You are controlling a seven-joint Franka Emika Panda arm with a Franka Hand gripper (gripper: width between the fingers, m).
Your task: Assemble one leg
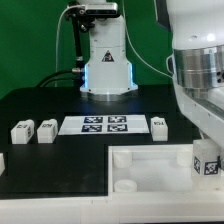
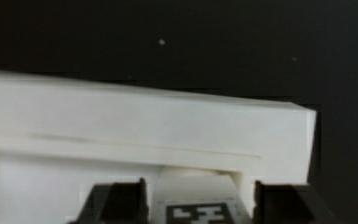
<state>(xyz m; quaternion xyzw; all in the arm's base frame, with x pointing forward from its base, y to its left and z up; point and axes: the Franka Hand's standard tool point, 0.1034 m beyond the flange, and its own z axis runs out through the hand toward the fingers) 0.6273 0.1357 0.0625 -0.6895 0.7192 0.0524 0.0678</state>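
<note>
My gripper (image 1: 205,152) is at the exterior view's right, shut on a leg (image 1: 207,163), a small white block with its tag facing the camera. It holds the leg at the right end of the large white panel (image 1: 140,160); I cannot tell whether the leg touches the panel. In the wrist view the leg (image 2: 201,208) sits between the two dark fingers (image 2: 114,205), with the panel (image 2: 140,125) just beyond it. Three more legs lie on the black table: two at the left (image 1: 21,131), (image 1: 45,130) and one right of the middle (image 1: 158,124).
The marker board (image 1: 105,124) lies flat mid-table, between the loose legs. The robot's base (image 1: 106,65) stands behind it. A round socket (image 1: 125,186) shows on the panel's near left corner. A green backdrop closes the back.
</note>
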